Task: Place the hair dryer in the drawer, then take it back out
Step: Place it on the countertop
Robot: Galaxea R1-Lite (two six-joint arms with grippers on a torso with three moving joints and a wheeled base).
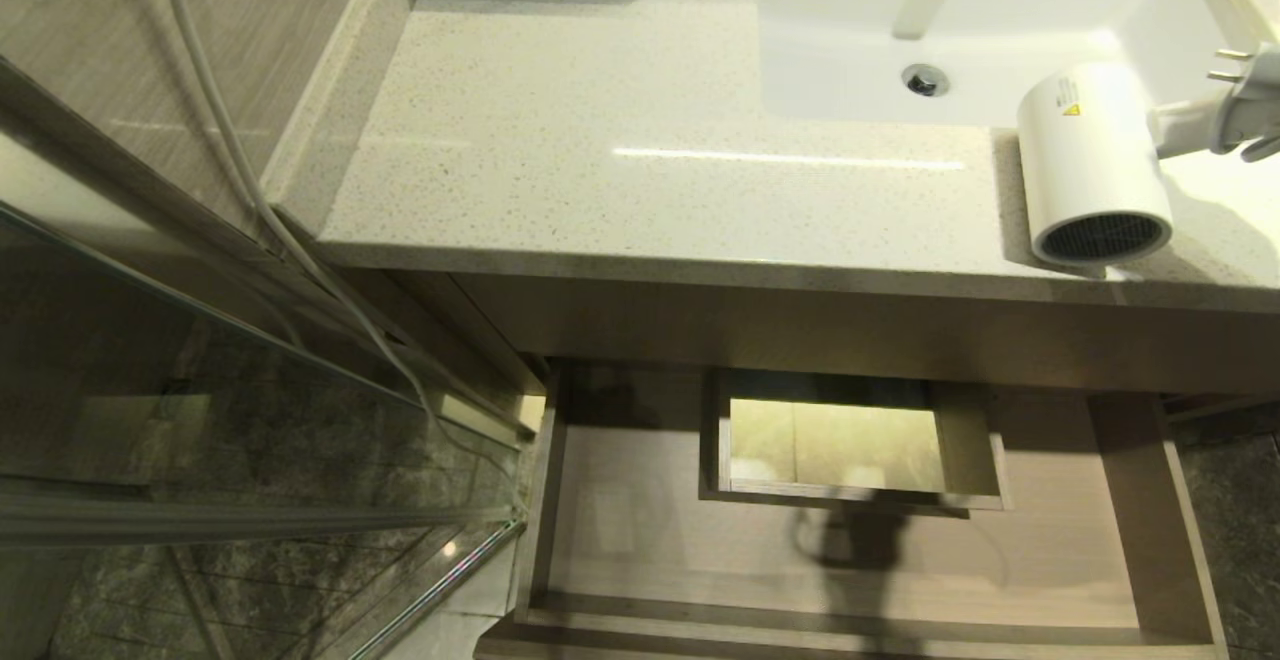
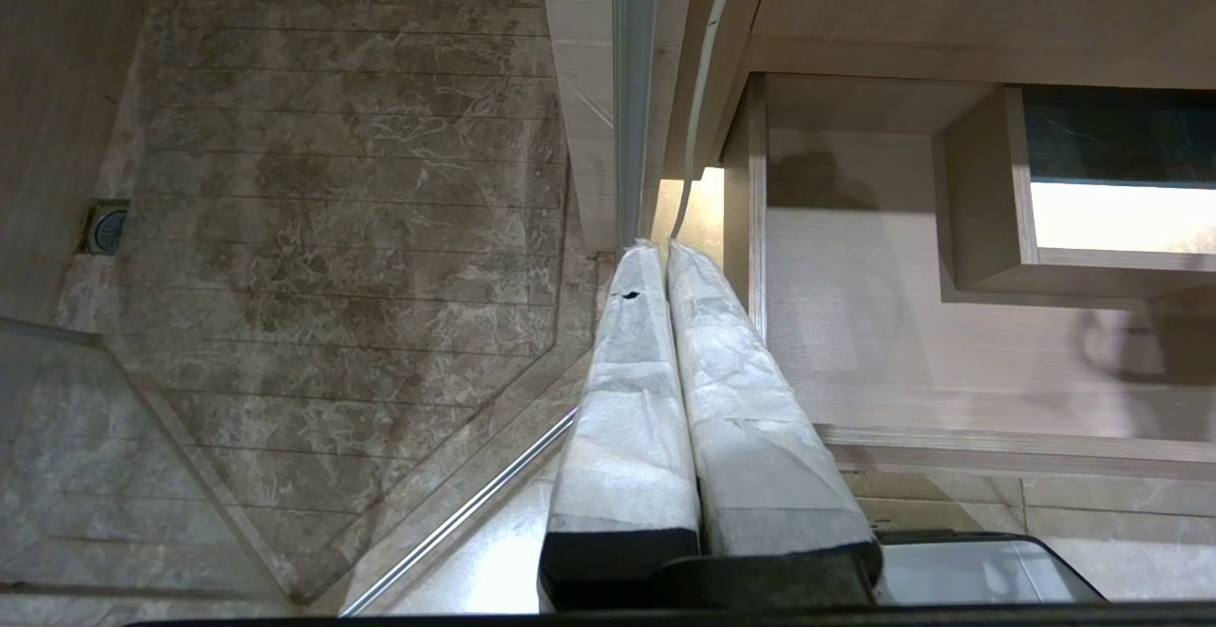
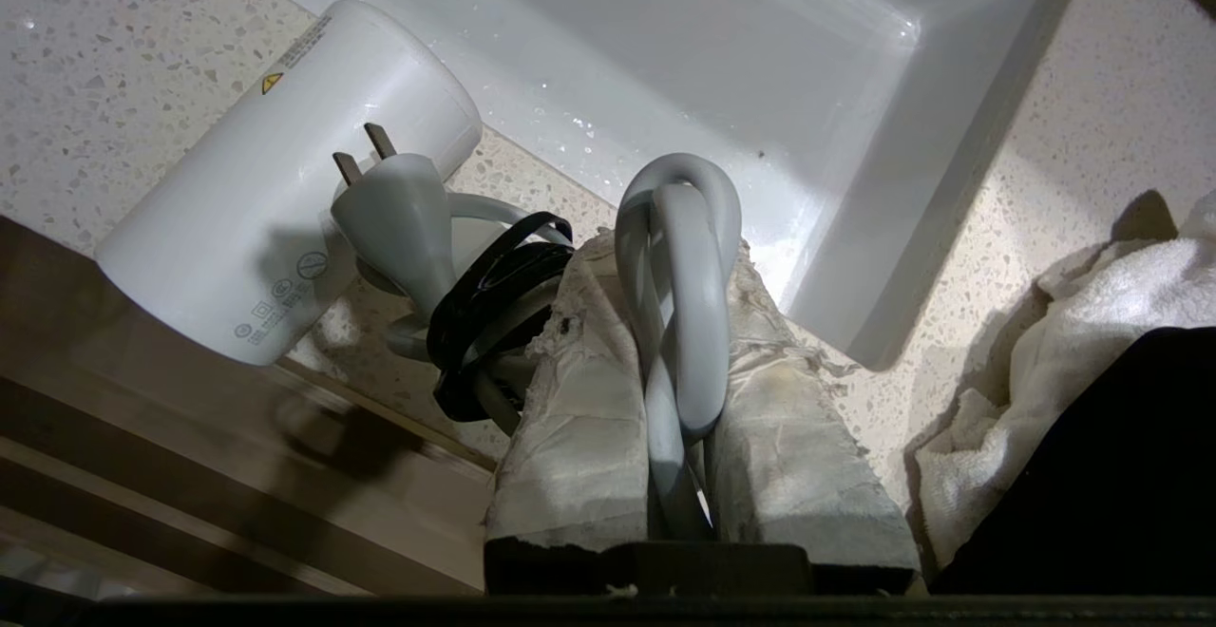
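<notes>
Clamping the bundled cord [image 3: 679,256] between its taped fingers [image 3: 579,399], the right gripper [image 3: 679,361] holds the hair dryer [image 1: 1090,165] at the counter's front edge, at three o'clock in the head view, a hold judged to suit swinging it down. The drawer [image 1: 1150,500] is seen pulled open below, toward six o'clock, nothing inside. The speckled counter [image 1: 600,150], white sink [image 1: 1000,60] and marble floor [image 2: 313,228] suggest a bathroom; the left gripper [image 2: 665,266] is parked, fingers pressed together.
</notes>
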